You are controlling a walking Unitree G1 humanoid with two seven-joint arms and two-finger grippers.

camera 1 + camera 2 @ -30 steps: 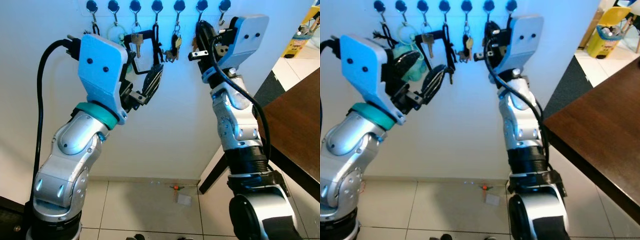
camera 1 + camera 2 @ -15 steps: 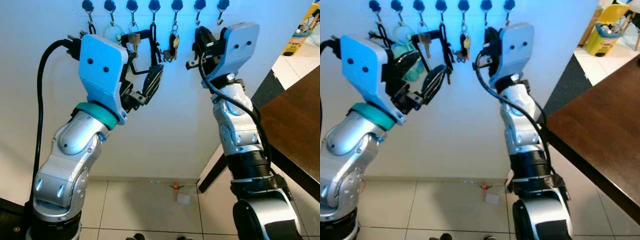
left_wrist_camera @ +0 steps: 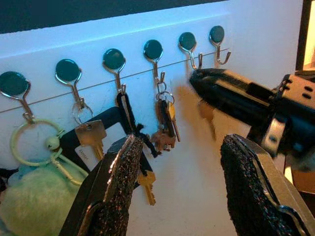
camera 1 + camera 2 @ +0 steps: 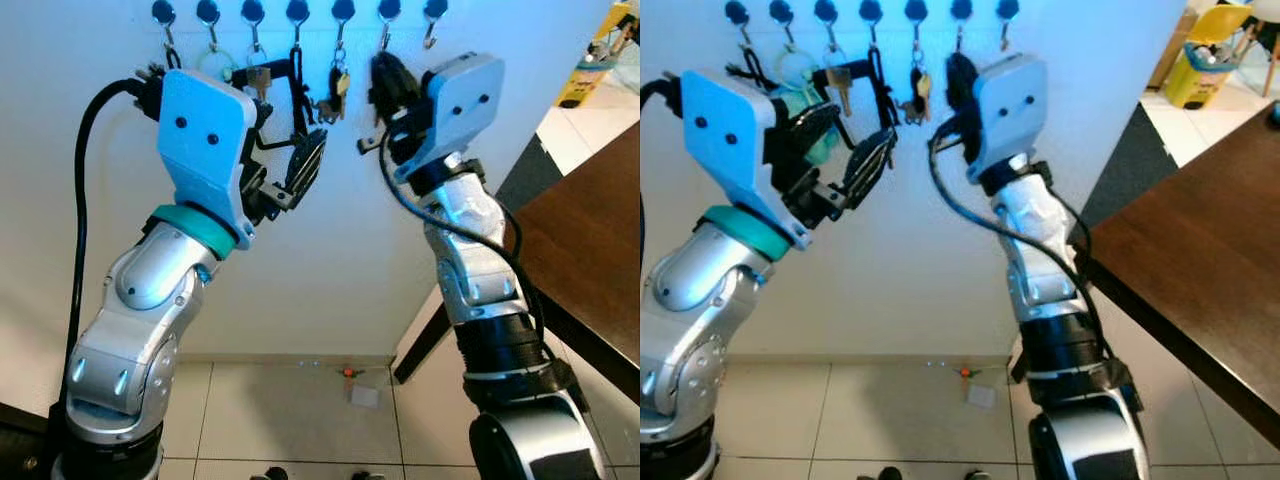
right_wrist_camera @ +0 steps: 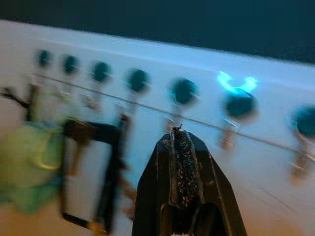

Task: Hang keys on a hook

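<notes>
left eye view: your left end effector [image 4: 290, 175] is raised before the wall with its fingers spread and nothing between them. your right end effector [image 4: 385, 75] points up at the hook row [image 4: 295, 12], tip just below the two bare hooks [image 4: 432, 30] at the right end. keys [image 4: 334, 95] hang from the hook fifth from the left, just to the left of the right end effector. a silver key [image 4: 258, 78] and a black strap [image 4: 296, 85] hang further left, above the left end effector. a dark table [image 4: 590, 230] stands at your right.

right eye view: same scene; the green pompom [image 4: 815, 130] on its ring shows behind the left end effector's fingers.

left wrist view: here you get the clearest look at the hooks. the keys [image 3: 165, 120] hang straight down, long axis vertical, and the right end effector's black finger [image 3: 231, 98] reaches in beside them, below the bare hooks.

right wrist view: blurred. the two fingers [image 5: 183, 167] are pressed together, and you can't tell if anything thin is pinched. the hook row lies straight ahead and above.

judgement: the right arm is nearer the bare hooks; any hanging move goes up.
</notes>
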